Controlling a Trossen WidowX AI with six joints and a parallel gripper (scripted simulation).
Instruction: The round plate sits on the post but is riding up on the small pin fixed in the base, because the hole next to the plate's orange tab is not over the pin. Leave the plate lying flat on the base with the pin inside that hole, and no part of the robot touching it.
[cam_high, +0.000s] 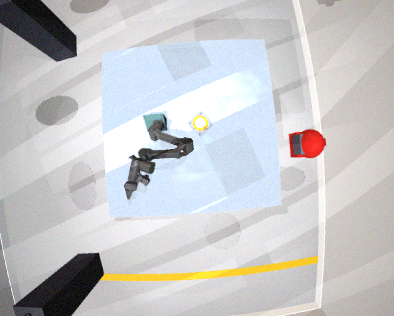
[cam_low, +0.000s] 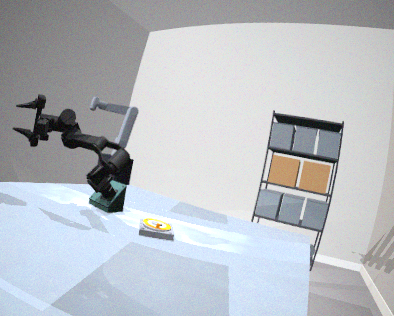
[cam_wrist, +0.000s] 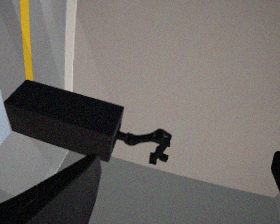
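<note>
The round plate (cam_high: 194, 123) (cam_low: 150, 224), white with a yellow ring, sits on the square grey base (cam_high: 201, 133) (cam_low: 156, 235). Its orange tab (cam_low: 159, 225) shows on the near side of the plate in the exterior view. The tilt of the plate, the pin and the hole are too small to make out. My gripper (cam_high: 129, 196) (cam_low: 16, 117) (cam_wrist: 189, 163) is open and empty, with its fingers wide apart. It is raised high above the table level, far from the plate, and points away from it. The plate is not in the wrist view.
The arm's teal mount (cam_high: 152, 121) (cam_low: 115, 200) stands on the pale blue table (cam_high: 240, 165) (cam_low: 190, 280) beside the base. Off the table are a red rounded object (cam_high: 312, 144), dark blocks (cam_high: 65, 285) (cam_wrist: 65, 115), a shelf rack (cam_low: 264, 187) and another arm (cam_low: 128, 125) (cam_wrist: 145, 138).
</note>
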